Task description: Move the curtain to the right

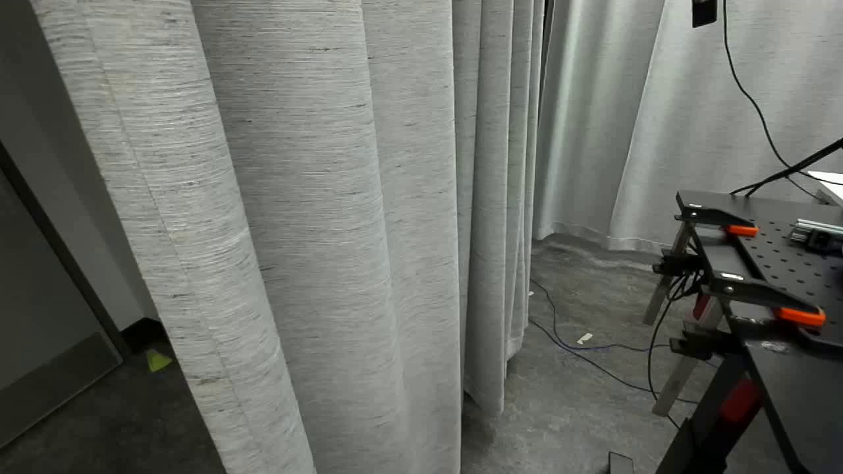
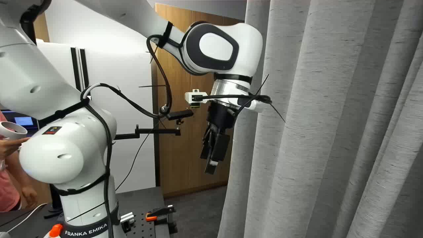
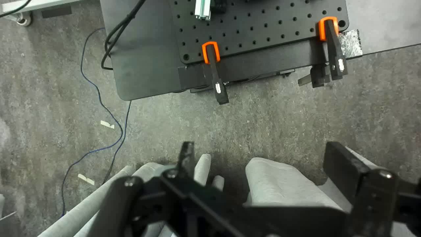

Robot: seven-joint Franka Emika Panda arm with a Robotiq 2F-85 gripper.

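The tall light grey-white curtain [image 1: 342,230] hangs in deep vertical folds and fills most of an exterior view. It also hangs along the right side in an exterior view [image 2: 304,132]. My gripper [image 2: 213,162] points downward just beside the curtain's near folds there, fingers off the fabric as far as I can tell. In the wrist view my gripper [image 3: 261,153] has its black fingers wide apart with nothing held between them. Lower folds of the curtain [image 3: 279,181] show beneath and behind the fingers. The gripper is not visible in the exterior view filled by the curtain.
A black table [image 3: 144,79] with orange-tipped clamps [image 3: 215,72] stands near the curtain. Cables [image 3: 95,85] lie on the grey floor. A plainer white curtain [image 1: 593,131] hangs further back. A wooden cabinet [image 2: 175,99] and white board [image 2: 129,115] stand behind the arm. A person [image 2: 10,188] is at the left edge.
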